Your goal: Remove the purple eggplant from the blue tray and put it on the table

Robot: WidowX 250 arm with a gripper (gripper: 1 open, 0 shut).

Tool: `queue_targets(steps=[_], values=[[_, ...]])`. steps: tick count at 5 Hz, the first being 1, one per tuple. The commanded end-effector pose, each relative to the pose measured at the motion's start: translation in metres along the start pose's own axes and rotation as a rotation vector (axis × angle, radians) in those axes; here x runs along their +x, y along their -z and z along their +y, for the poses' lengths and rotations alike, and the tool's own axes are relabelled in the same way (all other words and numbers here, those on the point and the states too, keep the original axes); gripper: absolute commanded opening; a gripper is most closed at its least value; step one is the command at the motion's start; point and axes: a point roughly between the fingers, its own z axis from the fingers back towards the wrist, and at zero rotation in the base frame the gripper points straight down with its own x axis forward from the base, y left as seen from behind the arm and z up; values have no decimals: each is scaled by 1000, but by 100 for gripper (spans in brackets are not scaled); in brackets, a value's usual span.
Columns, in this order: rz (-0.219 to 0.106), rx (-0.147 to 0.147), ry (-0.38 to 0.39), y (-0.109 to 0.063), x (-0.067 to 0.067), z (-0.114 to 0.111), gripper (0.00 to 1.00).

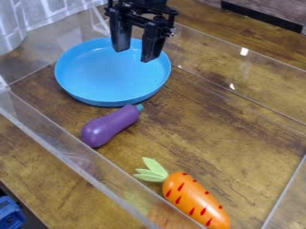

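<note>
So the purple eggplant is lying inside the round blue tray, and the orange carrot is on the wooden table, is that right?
Not quite: the camera view shows the purple eggplant lying on the table, just outside the blue tray. The orange carrot is indeed on the wooden table.
</note>
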Motion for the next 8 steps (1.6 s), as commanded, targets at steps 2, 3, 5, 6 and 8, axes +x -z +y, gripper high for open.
queue_targets(steps=[2,3,5,6,8], values=[[-29,24,90,-9,2,-2,100],[-21,26,126,-2,7,2,100],[-28,19,144,10,17,-3,100],[-40,13,149,19,21,-11,100],[-85,3,145,12,17,-32,100]])
